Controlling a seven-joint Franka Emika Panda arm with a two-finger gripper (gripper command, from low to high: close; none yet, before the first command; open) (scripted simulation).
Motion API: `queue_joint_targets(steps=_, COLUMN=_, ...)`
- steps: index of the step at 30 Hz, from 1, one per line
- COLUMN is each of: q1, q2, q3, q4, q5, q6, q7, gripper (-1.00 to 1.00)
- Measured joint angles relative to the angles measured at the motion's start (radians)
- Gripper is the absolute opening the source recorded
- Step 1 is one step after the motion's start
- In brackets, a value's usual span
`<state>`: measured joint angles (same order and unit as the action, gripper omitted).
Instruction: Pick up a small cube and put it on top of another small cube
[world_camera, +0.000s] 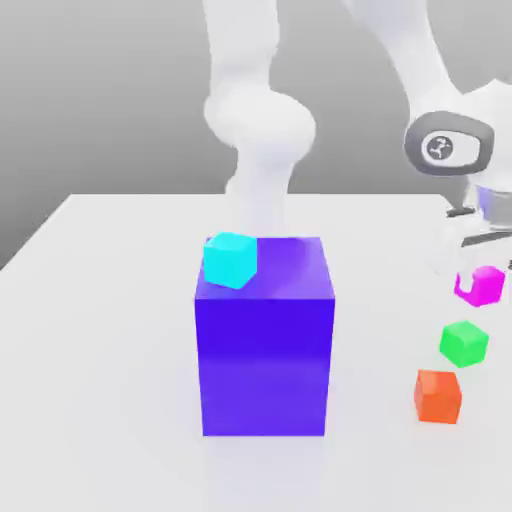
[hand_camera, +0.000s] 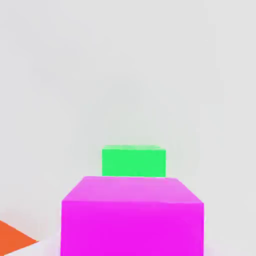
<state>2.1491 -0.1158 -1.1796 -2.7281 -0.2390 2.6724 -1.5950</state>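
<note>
- Magenta-pink small cube (world_camera: 485, 284) hangs clear of the table at the exterior view's far right, clamped in the gripper (world_camera: 478, 272), whose two fingers are closed on its sides.
- In the hand view the magenta-pink small cube (hand_camera: 132, 216) sits closest to the camera, with the green small cube (hand_camera: 134, 161) beyond it on the white table (hand_camera: 125, 75).
- The green small cube (world_camera: 464, 342) rests on the table (world_camera: 100, 300) just below and a little to the left of the held cube in the exterior view; the two are apart, not touching.
- An orange cube (world_camera: 437, 395) lies nearer the camera than the green one, close beside it; a corner of the orange cube (hand_camera: 15, 240) shows in the hand view.
- A big purple-blue block (world_camera: 264, 340) stands upright mid-table, well to the left of the three small cubes.
- A cyan cube (world_camera: 230, 259) sits on the block's top, at its near-left corner, slightly turned.
- The white arm (world_camera: 260, 130) rises behind the block and reaches over to the right.
</note>
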Motion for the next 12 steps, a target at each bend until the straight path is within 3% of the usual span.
queue_joint_targets(steps=4, q1=-0.001, q2=0.0, q3=0.001, q4=0.0, q5=-0.001, q6=-0.003, q7=0.001, gripper=-1.0)
queue_joint_targets(steps=5, q1=-0.001, q2=0.0, q3=0.001, q4=0.0, q5=-0.002, q6=-0.004, q7=0.001, gripper=1.0)
queue_joint_targets(steps=12, q1=-0.001, q2=0.0, q3=0.001, q4=0.0, q5=-0.002, q6=-0.004, q7=0.001, gripper=1.0)
